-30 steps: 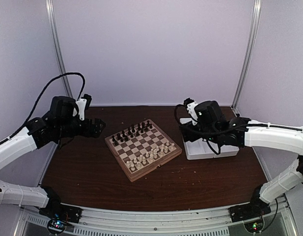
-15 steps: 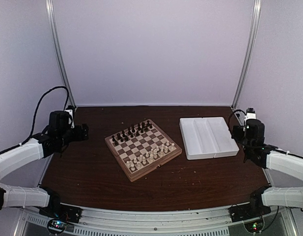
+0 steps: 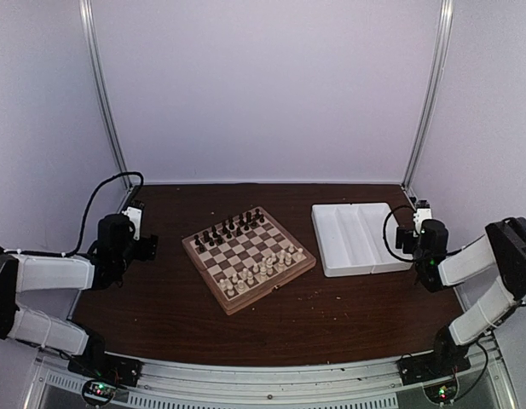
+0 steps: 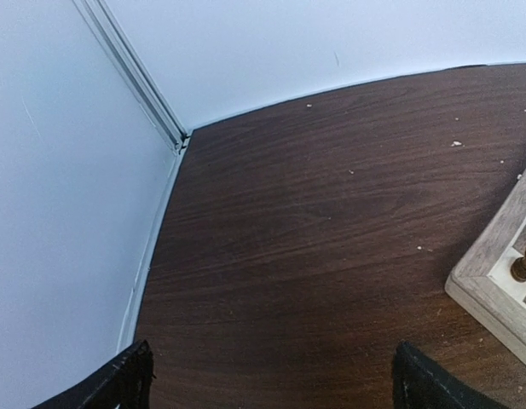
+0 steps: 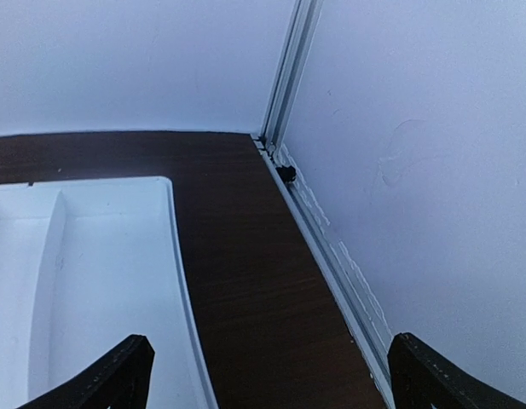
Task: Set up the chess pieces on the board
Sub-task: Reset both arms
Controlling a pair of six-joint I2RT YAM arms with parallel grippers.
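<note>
We're over the table [image 3: 348, 319], and the board [image 3: 248, 260] sits at its middle, turned at an angle to the near edge. The cream chess pieces [image 3: 263, 268] are on it, gathered along the near-right side, and the dark pieces [image 3: 228, 230] line the far-left side. From above, the figures are too small for us to say whether every cream one stands square on its own field. Off to the right, apart from the board, lies the white tray [image 3: 361, 243].

Over on the left, the left gripper [image 3: 148, 247] hangs low near the table's left edge, well apart from the board. Its wrist camera gives us two dark fingers [image 4: 126, 383] spread wide, nothing but bare brown wood between them, and a corner of the board's pale rim at the right with one dark figure just showing. Nothing is held.

On the right, the right gripper [image 3: 405, 237] sits just beside the tray's right edge. Its own camera shows the fingers [image 5: 118, 375] wide apart too, one over the tray's rim, the other out towards the wall [image 5: 433, 170], with a strip of table between. That one is spread and carrying nothing as well.
</note>
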